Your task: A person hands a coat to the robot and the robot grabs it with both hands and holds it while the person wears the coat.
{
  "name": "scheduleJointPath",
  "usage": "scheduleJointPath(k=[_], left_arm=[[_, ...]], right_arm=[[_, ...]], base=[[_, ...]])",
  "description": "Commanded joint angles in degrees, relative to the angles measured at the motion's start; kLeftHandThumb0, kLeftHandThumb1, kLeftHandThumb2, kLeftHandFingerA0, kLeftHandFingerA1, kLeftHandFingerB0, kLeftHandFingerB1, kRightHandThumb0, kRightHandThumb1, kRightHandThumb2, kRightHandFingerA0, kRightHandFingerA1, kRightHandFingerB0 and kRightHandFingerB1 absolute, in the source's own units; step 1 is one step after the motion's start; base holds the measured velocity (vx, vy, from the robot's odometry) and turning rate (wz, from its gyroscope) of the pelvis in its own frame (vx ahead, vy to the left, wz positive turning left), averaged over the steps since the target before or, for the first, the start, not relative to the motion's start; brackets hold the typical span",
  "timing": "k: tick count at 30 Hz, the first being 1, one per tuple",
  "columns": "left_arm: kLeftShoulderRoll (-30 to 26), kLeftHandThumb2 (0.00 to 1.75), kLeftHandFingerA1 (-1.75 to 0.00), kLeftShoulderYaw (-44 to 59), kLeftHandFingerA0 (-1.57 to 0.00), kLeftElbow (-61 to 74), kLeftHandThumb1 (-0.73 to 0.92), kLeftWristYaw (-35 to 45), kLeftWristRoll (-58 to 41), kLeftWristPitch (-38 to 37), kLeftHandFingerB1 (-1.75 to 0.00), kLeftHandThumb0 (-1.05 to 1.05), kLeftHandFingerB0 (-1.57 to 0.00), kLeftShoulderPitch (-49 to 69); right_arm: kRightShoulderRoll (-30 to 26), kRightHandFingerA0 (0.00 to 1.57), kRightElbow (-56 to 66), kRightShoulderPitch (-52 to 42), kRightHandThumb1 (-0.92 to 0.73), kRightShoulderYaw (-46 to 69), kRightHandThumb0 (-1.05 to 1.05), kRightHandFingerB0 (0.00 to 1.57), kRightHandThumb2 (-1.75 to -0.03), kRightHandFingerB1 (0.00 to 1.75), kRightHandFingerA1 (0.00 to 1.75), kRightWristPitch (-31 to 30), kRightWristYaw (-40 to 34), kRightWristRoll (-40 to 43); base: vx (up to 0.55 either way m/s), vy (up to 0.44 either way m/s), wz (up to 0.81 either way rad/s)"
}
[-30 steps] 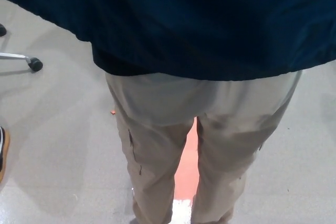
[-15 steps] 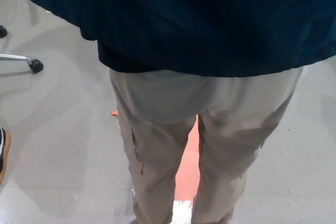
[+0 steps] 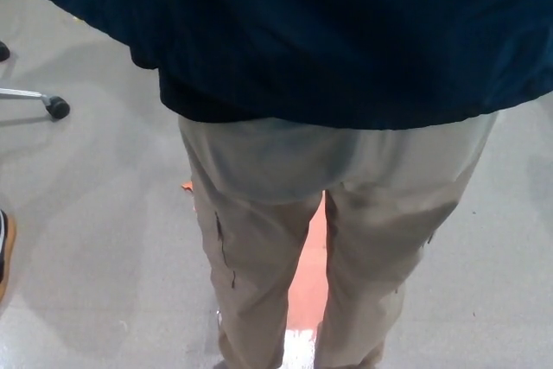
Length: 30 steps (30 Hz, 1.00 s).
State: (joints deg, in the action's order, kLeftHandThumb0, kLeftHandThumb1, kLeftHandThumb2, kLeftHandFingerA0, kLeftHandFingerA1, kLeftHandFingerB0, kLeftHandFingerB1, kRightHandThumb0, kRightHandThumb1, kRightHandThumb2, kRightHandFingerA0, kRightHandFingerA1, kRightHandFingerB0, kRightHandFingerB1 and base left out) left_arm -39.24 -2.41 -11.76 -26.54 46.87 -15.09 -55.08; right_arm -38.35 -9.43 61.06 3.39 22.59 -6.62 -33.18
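Dark navy fabric of the coat (image 3: pixel 346 32) fills the top of the head view, its hem hanging across the person's beige trousers (image 3: pixel 285 213), seen from behind. Neither robot hand shows, so whether they grip cannot be told. On the grey floor (image 3: pixel 95 231), a chair caster (image 3: pixel 57 107) sits at left and an orange strip (image 3: pixel 308 274) runs between the legs.

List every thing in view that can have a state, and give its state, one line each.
coat: dark blue, hanging across the top of the view, hem over the person's waist.
person's legs: standing, in beige trousers, slightly apart.
chair caster: resting on the grey floor, at the end of a metal leg.
shoe: on the floor at the left edge, mostly cut off.
robot's hands: not in view.
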Motion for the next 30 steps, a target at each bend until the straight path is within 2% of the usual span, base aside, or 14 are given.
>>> scheduleJointPath(k=[1, 2, 5, 14, 15, 22, 23, 24, 25, 26, 27, 28, 29, 30], left_arm=[[13.81, 1.16, -0.08, 12.14, 0.00, 34.28, 0.91, -16.94, -2.35, -12.05, -0.10, -0.83, 0.00, 53.60], [14.18, 1.17, -0.08, 11.69, 0.00, 34.07, 0.91, -18.17, -1.38, -12.36, -0.10, -0.83, 0.00, 54.80], [14.23, 1.16, -0.13, 10.75, 0.00, 33.42, 0.87, -18.79, -1.36, -14.12, -0.14, -0.76, 0.00, 56.18], [14.51, 1.18, -0.06, 8.35, 0.00, 26.62, 0.92, -25.14, 4.15, -14.47, -0.07, -0.87, 0.00, 60.28], [13.80, 1.18, -0.07, 7.81, 0.00, 24.48, 0.92, -25.63, 4.94, -14.31, -0.07, -0.87, 0.00, 60.89], [11.78, 1.20, -0.21, 4.12, 0.00, 13.29, 0.88, -24.33, 5.70, -12.57, -0.19, -0.78, -0.07, 62.49], [11.69, 1.21, -0.19, 3.69, 0.00, 12.34, 0.91, -23.51, 6.01, -11.49, -0.18, -0.82, -0.08, 62.54], [11.67, 1.21, -0.19, 3.40, 0.00, 11.71, 0.91, -22.92, 6.35, -10.48, -0.18, -0.82, -0.08, 62.70], [11.78, 1.20, -0.24, 3.12, -0.05, 10.95, 0.87, -21.15, 6.18, -9.03, -0.21, -0.80, -0.08, 63.00], [11.67, 0.82, -0.28, 2.75, -0.08, 9.71, 0.92, -18.43, 5.61, -7.50, -0.24, -0.80, -0.08, 63.36], [11.47, 0.82, -0.28, 2.37, -0.08, 8.49, 0.92, -15.93, 5.02, -6.24, -0.24, -0.80, -0.08, 63.66], [11.21, 1.16, -0.45, 1.97, -0.09, 6.77, 0.80, -14.07, 5.09, -4.70, -0.39, -0.74, -0.03, 63.46], [10.80, 1.13, -0.48, 1.45, 0.00, 4.64, 0.54, -12.32, 5.31, -3.31, -0.46, -0.34, 0.00, 63.31], [10.52, 1.12, -0.48, 0.85, 0.00, 2.26, 0.53, -7.94, 4.65, -0.84, -0.46, -0.35, 0.00, 62.86]], right_arm=[[19.16, 0.00, 34.99, -50.96, -0.81, 6.65, -0.72, 0.00, -1.15, 0.19, 0.19, 16.43, -15.28, 2.38], [20.21, 0.00, 36.88, -53.97, -0.77, 6.29, -0.74, 0.00, -1.01, 0.11, 0.15, 15.16, -15.10, 1.44], [21.23, 0.00, 38.70, -58.94, -0.86, 5.92, -0.78, 0.00, -1.14, 0.12, 0.13, 14.40, -14.48, 0.66], [22.95, 0.08, 33.48, -66.51, -0.84, 3.81, -0.83, 0.07, -1.10, 0.10, 0.27, 15.77, -18.65, -6.10], [22.83, 0.01, 31.37, -67.54, -0.78, 3.02, -0.70, 0.00, -1.11, 0.23, 0.40, 16.29, -18.89, -6.13], [22.22, 0.08, 20.02, -69.98, -0.76, 0.87, -0.72, 0.06, -1.00, 0.36, 0.45, 15.84, -19.91, -7.59], [22.18, 0.00, 18.90, -69.85, -0.60, 0.81, -0.34, 0.00, -1.14, 0.49, 0.50, 15.52, -20.08, -7.88], [22.14, 0.00, 18.09, -69.81, -0.60, 0.75, -0.34, 0.00, -1.14, 0.49, 0.50, 15.27, -20.31, -8.24], [21.90, 0.09, 16.91, -69.72, -0.78, 0.52, -0.72, 0.05, -1.03, 0.37, 0.45, 14.61, -20.10, -8.53], [21.60, 0.14, 14.95, -69.61, -0.92, 0.13, -0.69, 0.11, -0.71, 0.24, 0.33, 13.71, -19.35, -8.32], [21.32, 0.14, 13.00, -69.50, -0.92, -0.25, -0.69, 0.11, -0.71, 0.24, 0.33, 12.94, -18.60, -7.96], [20.63, 0.11, 11.00, -69.32, -0.77, -0.65, -0.76, 0.02, -1.08, 0.29, 0.47, 12.15, -17.11, -7.32], [19.90, 0.12, 8.76, -69.21, -0.77, -1.11, -0.76, 0.00, -1.08, 0.33, 0.48, 11.20, -16.21, -7.36], [19.26, 0.07, 6.46, -69.15, -0.75, -1.89, -0.72, 0.01, -1.08, 0.35, 0.46, 8.66, -13.25, -6.75]], base=[[0.00, 0.000, 0.00], [0.00, 0.000, 0.00], [0.00, 0.000, 0.00], [0.00, 0.000, 0.00], [0.00, 0.000, 0.00], [0.00, 0.000, 0.00], [0.00, 0.000, 0.00], [0.00, 0.000, 0.00], [0.00, 0.000, 0.00], [0.00, 0.000, 0.00], [0.00, 0.000, 0.00], [0.00, 0.000, 0.00], [0.00, 0.000, 0.00], [0.00, 0.000, 0.00]])
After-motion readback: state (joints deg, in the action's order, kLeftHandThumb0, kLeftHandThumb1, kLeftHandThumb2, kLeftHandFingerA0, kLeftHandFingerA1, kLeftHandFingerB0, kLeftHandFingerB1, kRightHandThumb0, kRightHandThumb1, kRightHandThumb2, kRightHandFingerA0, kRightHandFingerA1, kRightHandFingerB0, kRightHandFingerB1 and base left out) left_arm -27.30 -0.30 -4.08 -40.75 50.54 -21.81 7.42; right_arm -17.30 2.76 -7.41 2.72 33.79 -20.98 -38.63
